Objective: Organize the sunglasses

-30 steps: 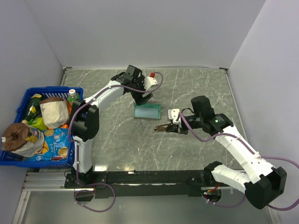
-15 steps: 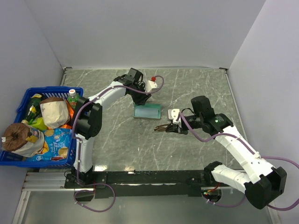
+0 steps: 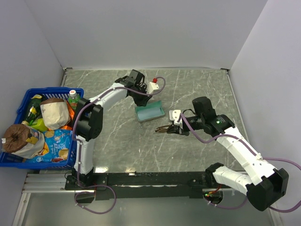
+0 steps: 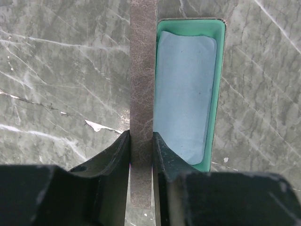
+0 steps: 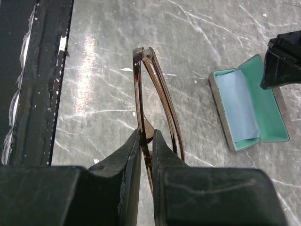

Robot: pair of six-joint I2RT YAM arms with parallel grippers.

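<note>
One bench (image 3: 197,155) is carrying everything. One blue basket (image 3: 19,162) is sitting at its left edge, crammed with groceries, apparently parked out of the way. One open case (image 4: 188,27) is lying mid-bench. The left end effector (image 4: 141,141) is pinching its lid (image 4: 142,70), likely steadying it for loading. The one pair of sunglasses (image 5: 160,94) is waiting near the case, apart from it. The right end effector (image 5: 146,141) is clamping their frame, seemingly for carrying them in. One cloth (image 4: 183,94) is lining the case.

Case (image 3: 149,112) at bench (image 3: 202,155) ctr w/ cloth (image 4: 183,94) inside; sunglasses (image 3: 164,127) just R, slightly nearer; basket (image 3: 33,163) far L.
</note>
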